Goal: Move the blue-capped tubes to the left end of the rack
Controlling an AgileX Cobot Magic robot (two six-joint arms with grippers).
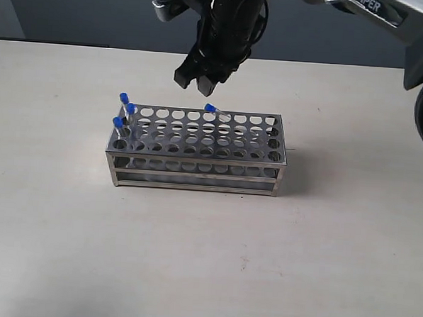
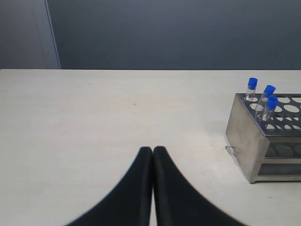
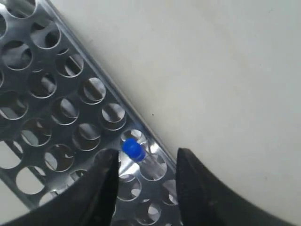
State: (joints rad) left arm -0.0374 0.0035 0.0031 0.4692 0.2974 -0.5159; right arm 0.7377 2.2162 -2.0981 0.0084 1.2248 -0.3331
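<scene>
The silver rack (image 1: 198, 147) stands in the middle of the table. Three blue-capped tubes (image 1: 123, 111) stand in holes at its left end and show again in the left wrist view as blue-capped tubes (image 2: 263, 96) in the rack (image 2: 263, 141). A fourth blue-capped tube (image 1: 214, 110) leans in a back-row hole near the rack's middle. My right gripper (image 1: 201, 76) hovers open above that leaning tube (image 3: 136, 151), whose cap lies below the fingertips and touches neither. My left gripper (image 2: 153, 149) is shut and empty, raised and pointing nearly level, out of the exterior view.
The beige table (image 1: 319, 263) spreads around the rack. A dark wall runs behind its far edge. Part of the right arm (image 1: 416, 41) hangs over the table's back right.
</scene>
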